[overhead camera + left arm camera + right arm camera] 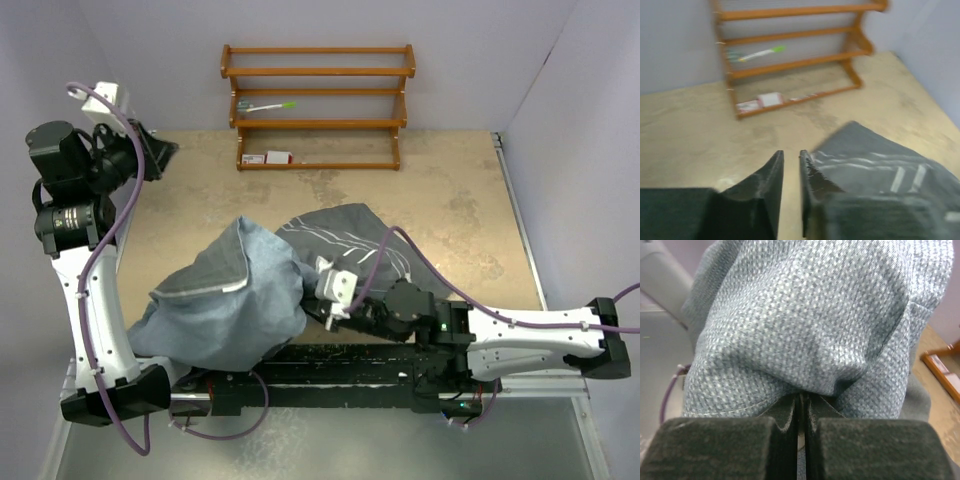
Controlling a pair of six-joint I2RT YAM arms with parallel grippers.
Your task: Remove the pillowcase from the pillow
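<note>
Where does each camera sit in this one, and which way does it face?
Top external: above and behind the robot, looking down on the table; the left arm and right arm show, bases at the bottom.
Left wrist: faces across the table to the rack; the left gripper shows at the bottom, fingers slightly apart.
Right wrist: close against the pillowcase; the right gripper is shut on its light fabric.
Shared: the top and left wrist views both show the rack and the pillowcase's striped side.

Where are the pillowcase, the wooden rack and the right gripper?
pillowcase [225,300]: top view, its blue-grey inner side.
wooden rack [320,124]: top view, a shelf board.
right gripper [801,402]: right wrist view, between its fingertips.
</note>
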